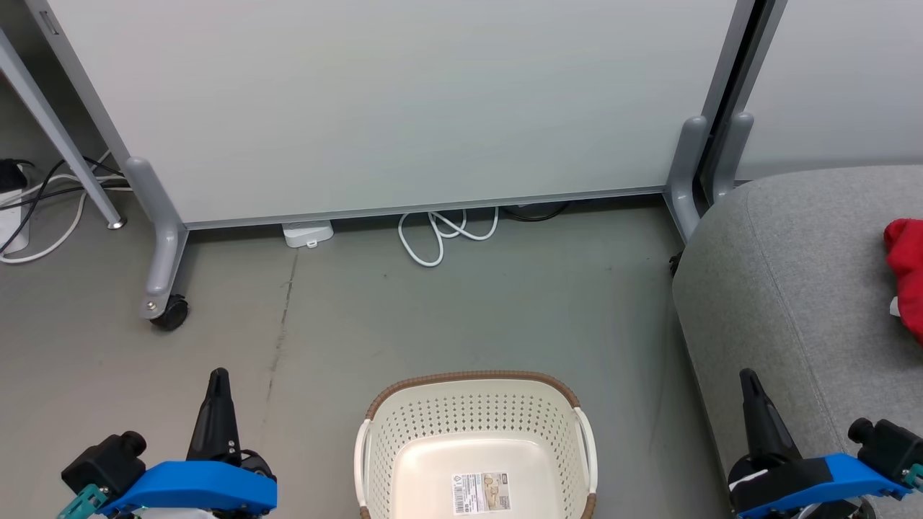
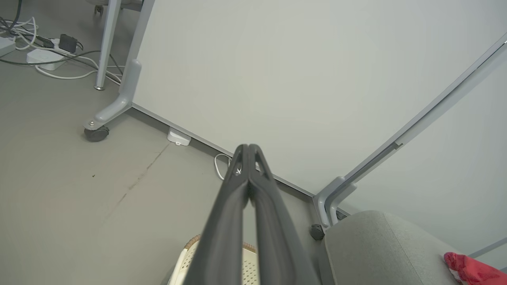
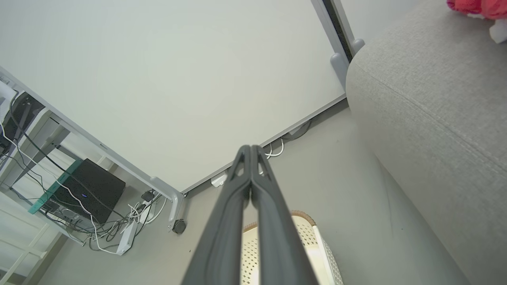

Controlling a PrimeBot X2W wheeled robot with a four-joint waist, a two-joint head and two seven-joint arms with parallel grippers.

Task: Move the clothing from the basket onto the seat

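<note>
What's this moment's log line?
cream perforated plastic basket: visibly empty | red clothing: on grey fabric seat | left gripper: shut | right gripper: shut

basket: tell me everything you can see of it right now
The basket is cream-white plastic, its walls perforated with small diamond holes, with a brown woven-look rim and white side handles. Its smooth bottom carries a barcode label. It stands upright on the grey floor, left of the seat and apart from it. Nothing else lies in the part that shows; its near end is cut off by the picture's edge. Nothing but the floor touches it.
</note>
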